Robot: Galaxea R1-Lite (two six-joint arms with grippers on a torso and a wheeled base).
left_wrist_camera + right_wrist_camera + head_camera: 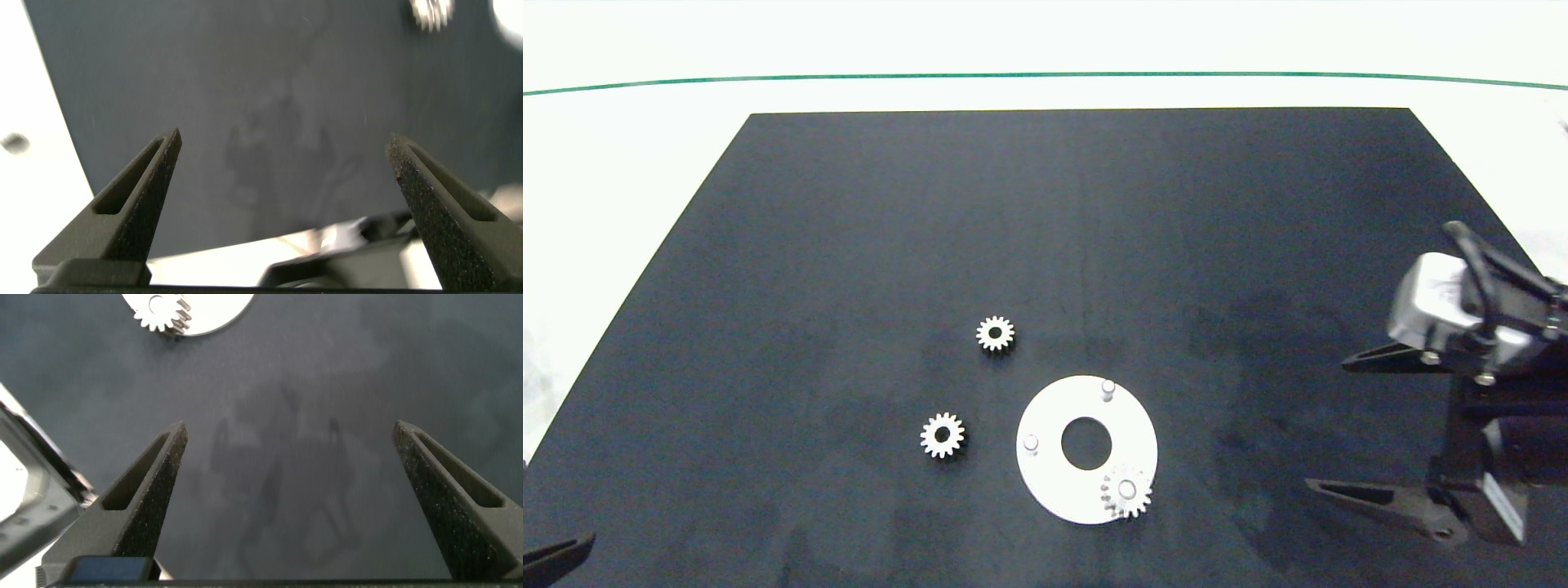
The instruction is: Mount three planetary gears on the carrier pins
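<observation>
White unmarked gear point(1127, 490) on pin

Right gripper point(290, 437) jaws spread wide over dark mat point(327, 392); gear point(164, 312) seated on white disc point(221, 310) beyond.

**Dark arms, wedge fingers**

The right arm point(1494, 441) is black, with a silver-grey block point(1437, 310) at the wrist, black cables point(1486, 261) looped over it and small screws. Fingers point(143, 486) are dark, tapered wedges with grainy faces and slotted sides.
</observation>
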